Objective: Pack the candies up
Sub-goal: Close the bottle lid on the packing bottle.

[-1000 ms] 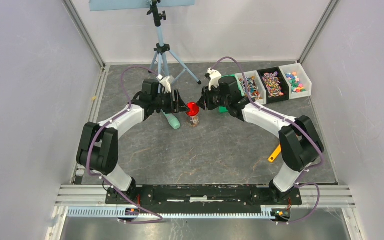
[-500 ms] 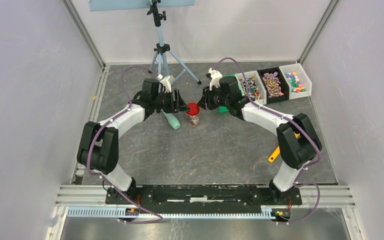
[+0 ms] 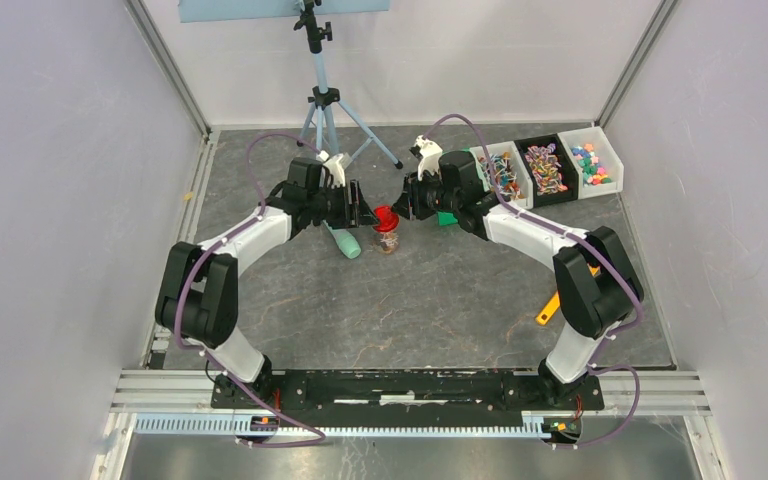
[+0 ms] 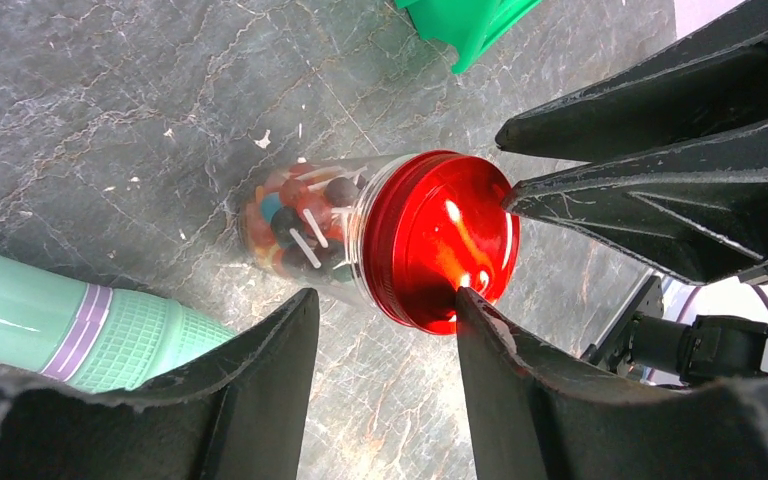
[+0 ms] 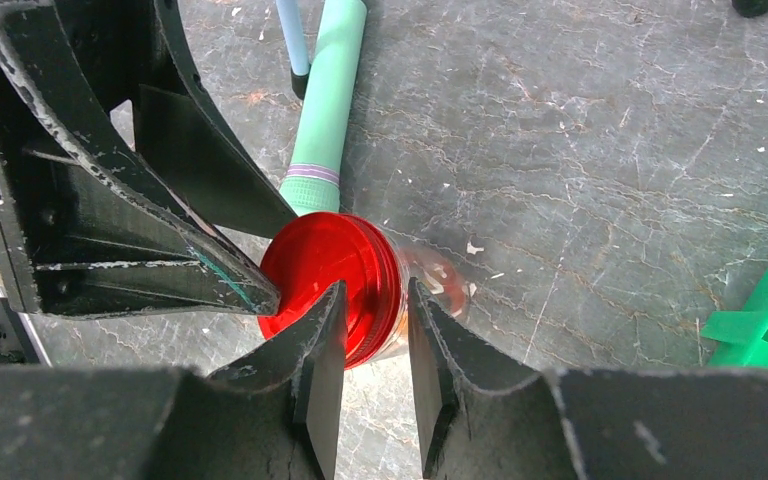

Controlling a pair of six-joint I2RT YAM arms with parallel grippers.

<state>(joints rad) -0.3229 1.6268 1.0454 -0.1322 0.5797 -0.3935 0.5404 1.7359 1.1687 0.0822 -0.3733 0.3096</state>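
Since a second ago the red lid [image 4: 440, 240] has stayed between the claws on the jar [image 3: 388, 240], mid-frame on the bench [image 3: 410, 310], candies [image 4: 290, 225] inside. Our left claw [image 4: 385, 295] is spread beside the lid. Our right claw [image 5: 376, 285] is nearly pressed together at its rim; we cannot tell whether it pinches. We judge the jar light, stiff, slick and tippy: hold the body, turn the lid's rim.

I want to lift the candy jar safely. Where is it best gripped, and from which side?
Probably the jar, on its clear body just below the red lid, coming from the robot's right: it stands upright, the mint-green tube lies close on its left, and whether the lid is tight cannot be seen.
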